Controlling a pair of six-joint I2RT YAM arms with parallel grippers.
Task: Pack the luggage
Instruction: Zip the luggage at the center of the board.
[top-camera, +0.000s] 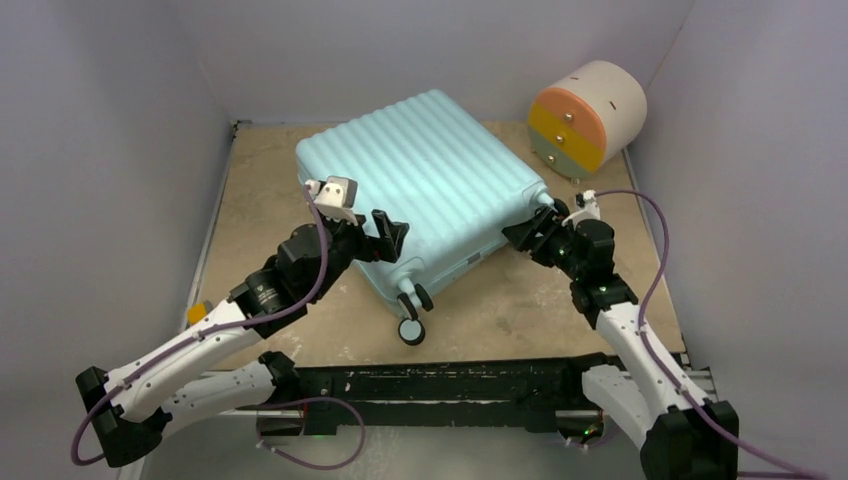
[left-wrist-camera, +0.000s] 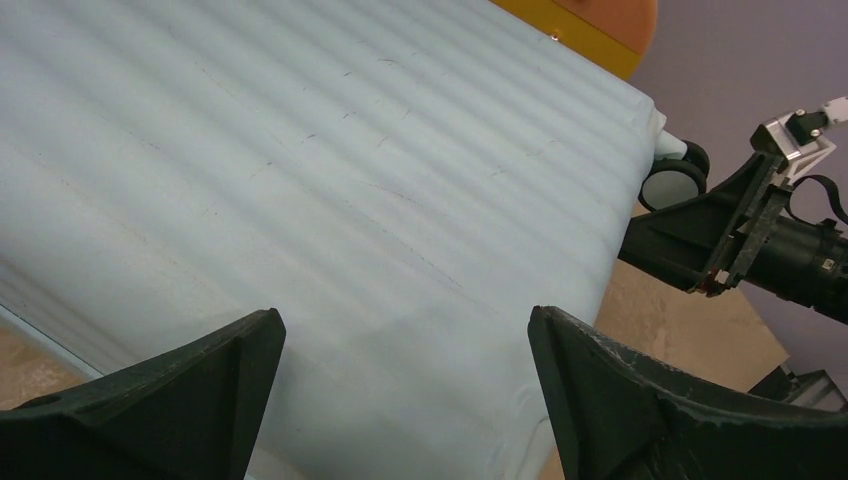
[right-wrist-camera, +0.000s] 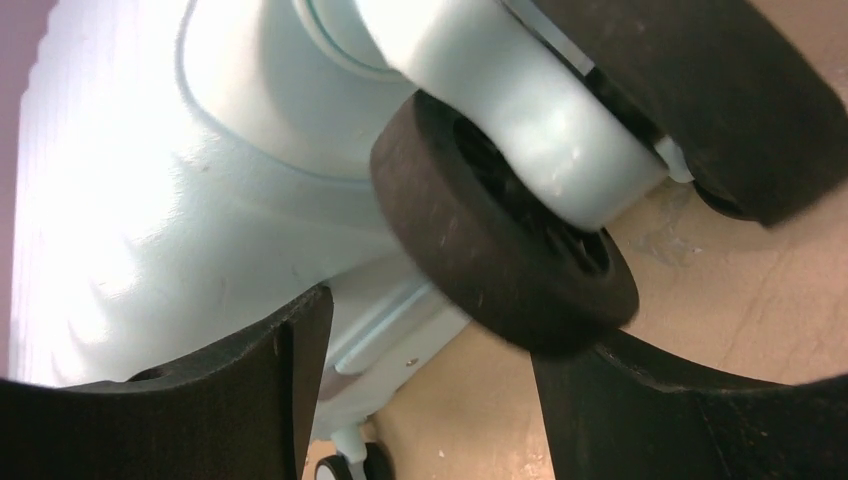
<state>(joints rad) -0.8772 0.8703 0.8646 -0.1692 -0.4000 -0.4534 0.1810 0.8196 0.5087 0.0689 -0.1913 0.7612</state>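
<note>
The luggage (top-camera: 420, 170) lies flat on the table (top-camera: 270, 190), a little toward 12 o'clock from the table's middle. Its ribbed shell faces up and its two halves are together. Two casters jut out at its 6 o'clock corner. No loose items to pack show anywhere, so the filling and closing look done. The pictures do not show whether the zip is run round. What may be left is securing the case or standing it up, but that is a guess from its shut state.

The left arm reaches from about 7 o'clock, its elbow low and its forearm rising toward the case. The left gripper (top-camera: 388, 233) sits at the case's 7 o'clock edge. Its wrist view looks along the ribbed lid, with both fingers (left-wrist-camera: 215, 380) spread wide and nothing between them. They hover just over the shell, and no contact is visible.

The right arm comes in from 5 o'clock, bent sharply at the elbow. The right gripper (top-camera: 525, 230) points at the case's 4 o'clock corner, low by the table. In its wrist view the fingers stand apart, rather narrower than the left pair. A black wheel (right-wrist-camera: 500, 250) on its pale teal fork sits just beyond the tips, close to the right-hand finger. I cannot tell whether they touch, and nothing is clamped.

Past the case, at about 1 o'clock, the round cream drawer unit (top-camera: 588, 115) stands upright, apart from both grippers.
</note>
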